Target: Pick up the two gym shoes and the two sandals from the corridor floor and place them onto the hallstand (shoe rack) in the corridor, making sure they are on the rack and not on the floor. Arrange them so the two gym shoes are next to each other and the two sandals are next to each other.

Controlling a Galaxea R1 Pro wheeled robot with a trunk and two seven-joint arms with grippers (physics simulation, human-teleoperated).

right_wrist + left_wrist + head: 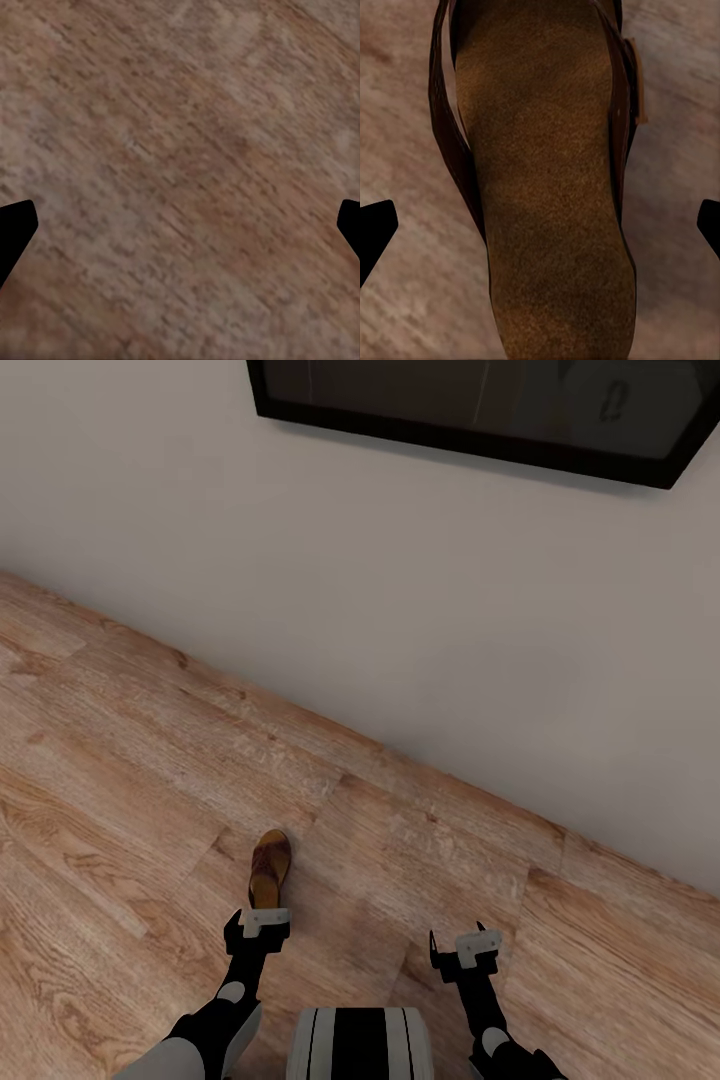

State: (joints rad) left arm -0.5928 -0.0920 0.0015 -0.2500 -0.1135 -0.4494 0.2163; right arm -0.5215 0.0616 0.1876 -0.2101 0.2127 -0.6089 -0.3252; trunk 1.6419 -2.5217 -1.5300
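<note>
One brown sandal (pixel 269 867) lies flat on the corridor floor (pixel 120 790), its heel end under my left gripper (pixel 256 930). In the left wrist view the sandal (pixel 551 195) has a tan footbed and dark strap and lies between the two black fingertips (pixel 375 232), which stand wide apart on either side without touching it. My left gripper is open above it. My right gripper (pixel 466 952) hangs open over bare planks, with its fingertips (pixel 15 229) at the picture's edges and only wood floor (pixel 180 172) between them. The gym shoes and the hallstand are out of view.
A pale wall (pixel 420 590) runs diagonally behind the floor, close ahead of the sandal. A dark black-framed panel (pixel 480 405) hangs high on it. My robot's trunk (pixel 360 1045) shows at the bottom.
</note>
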